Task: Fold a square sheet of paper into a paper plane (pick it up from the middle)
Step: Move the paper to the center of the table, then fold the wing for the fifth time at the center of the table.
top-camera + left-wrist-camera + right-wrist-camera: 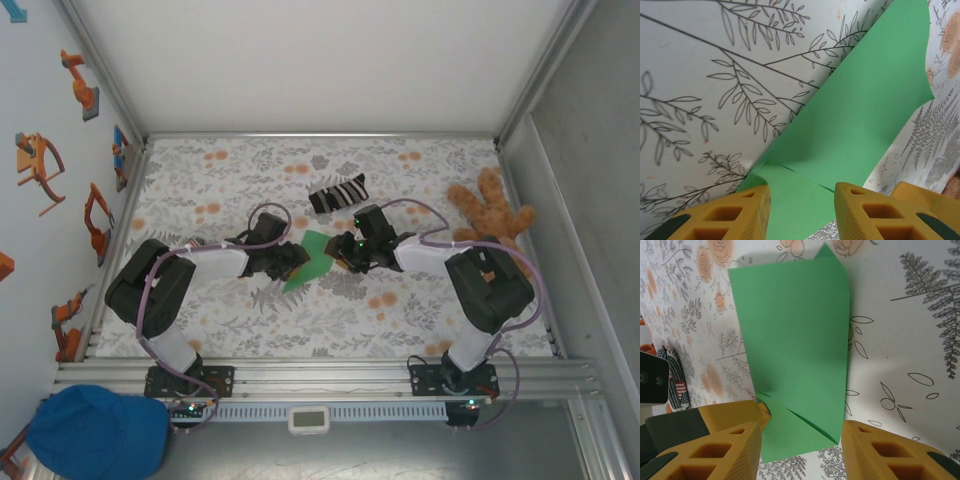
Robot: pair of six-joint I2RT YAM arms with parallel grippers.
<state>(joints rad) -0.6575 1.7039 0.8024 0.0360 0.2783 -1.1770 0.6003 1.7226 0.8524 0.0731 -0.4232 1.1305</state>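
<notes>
The square sheet of paper [313, 258] is bright green and lies flat mid-table, folded, between my two grippers. My left gripper [293, 258] sits at its left end, open. In the left wrist view the yellow fingers [735, 215] straddle a folded corner flap of the sheet [860, 110]. My right gripper [340, 258] is at the sheet's right end, also open. In the right wrist view the sheet [795, 330] runs away from the gripper [802, 422], and the left finger [725, 440] touches its edge beside a creased flap. A finished paper plane is out of view.
A black-and-white striped sock [338, 192] lies just behind the grippers. A brown teddy bear [490, 215] sits at the right wall. A blue cap [95, 432] rests off the table at the near left. The floral cloth [330, 320] covers the table.
</notes>
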